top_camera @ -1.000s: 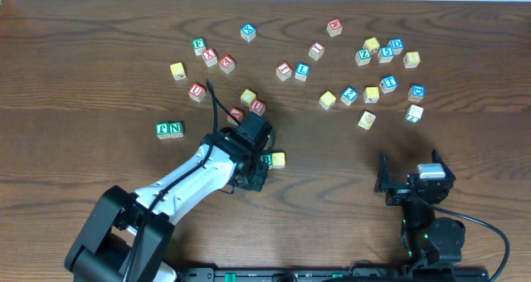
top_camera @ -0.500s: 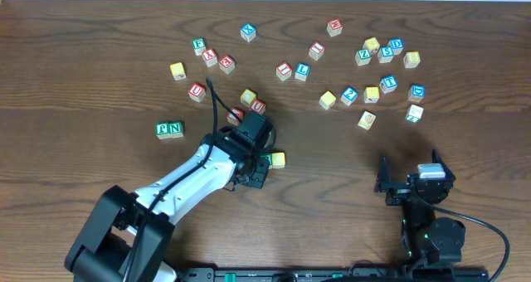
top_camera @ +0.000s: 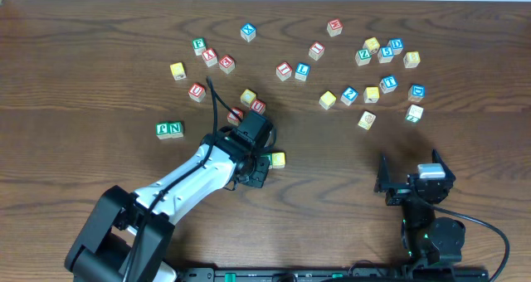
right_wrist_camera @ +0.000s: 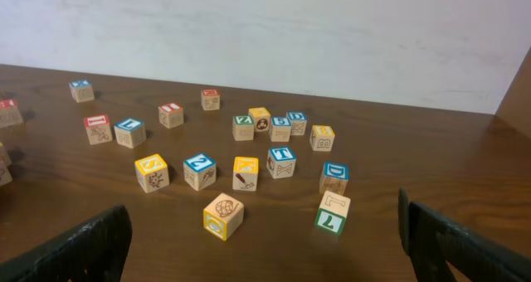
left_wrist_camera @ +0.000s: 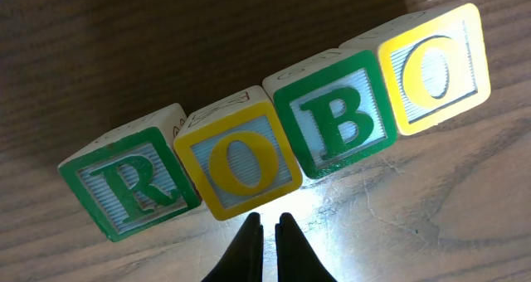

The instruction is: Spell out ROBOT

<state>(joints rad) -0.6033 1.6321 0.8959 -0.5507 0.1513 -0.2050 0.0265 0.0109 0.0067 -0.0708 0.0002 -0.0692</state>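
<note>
Four cubes stand side by side in the left wrist view, reading green R (left_wrist_camera: 133, 185), yellow O (left_wrist_camera: 239, 159), green B (left_wrist_camera: 333, 116), yellow O (left_wrist_camera: 431, 66). My left gripper (left_wrist_camera: 267, 226) is shut and empty, its tips just in front of the first O. From overhead the left gripper (top_camera: 252, 171) covers most of that row; only the end yellow O (top_camera: 278, 159) and part of the green B show. The blue T cube (right_wrist_camera: 282, 162) sits among loose cubes at the far right (top_camera: 388, 84). My right gripper (right_wrist_camera: 265, 257) stands open and empty near the table's front (top_camera: 411, 177).
Loose letter cubes lie scattered across the far half of the table, among them a green N cube (top_camera: 169, 129) at the left and red-lettered cubes (top_camera: 257, 106) just behind the left gripper. A yellow cube (right_wrist_camera: 223, 215) and a green-faced cube (right_wrist_camera: 332, 214) lie nearest the right gripper.
The left gripper has edged slightly over the green cube beside the end yellow one. The right arm has not moved.
</note>
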